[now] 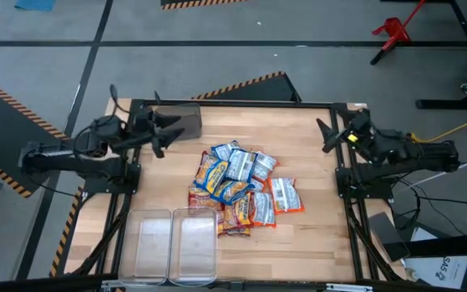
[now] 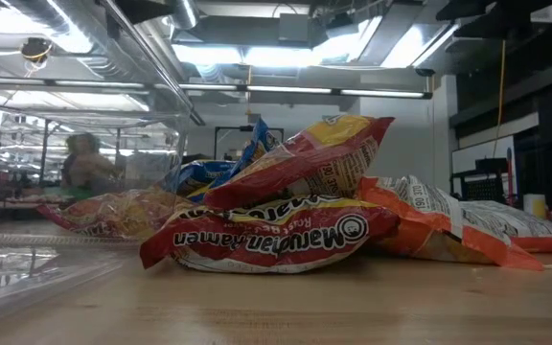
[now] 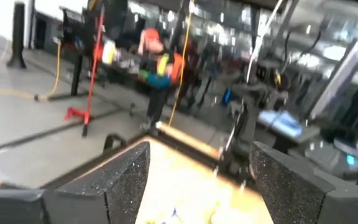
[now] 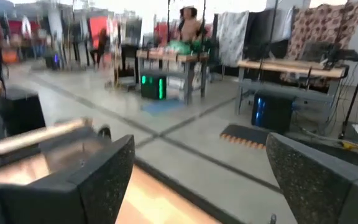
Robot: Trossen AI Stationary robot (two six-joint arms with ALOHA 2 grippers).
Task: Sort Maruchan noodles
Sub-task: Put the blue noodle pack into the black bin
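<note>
The Maruchan noodles (image 1: pixel 240 188) lie in a loose heap on the middle of the wooden table: blue-and-yellow, red-and-yellow and orange-and-white packets, overlapping one another. In the low view a red packet (image 2: pixel 276 240) lies flat at the front, with another red-and-yellow one (image 2: pixel 305 158) leaning on top. My left gripper (image 1: pixel 167 130) hangs open above the table's far left part. My right gripper (image 1: pixel 328 134) hangs open above the far right part. Both are well clear of the heap, and each wrist view shows wide-apart fingers with nothing between them.
Two clear plastic bins (image 1: pixel 177 243) stand side by side at the table's near left edge; one bin wall (image 2: pixel 27 259) fills the left of the low view. A dark box (image 1: pixel 186 122) sits at the far left corner. People show in the room beyond.
</note>
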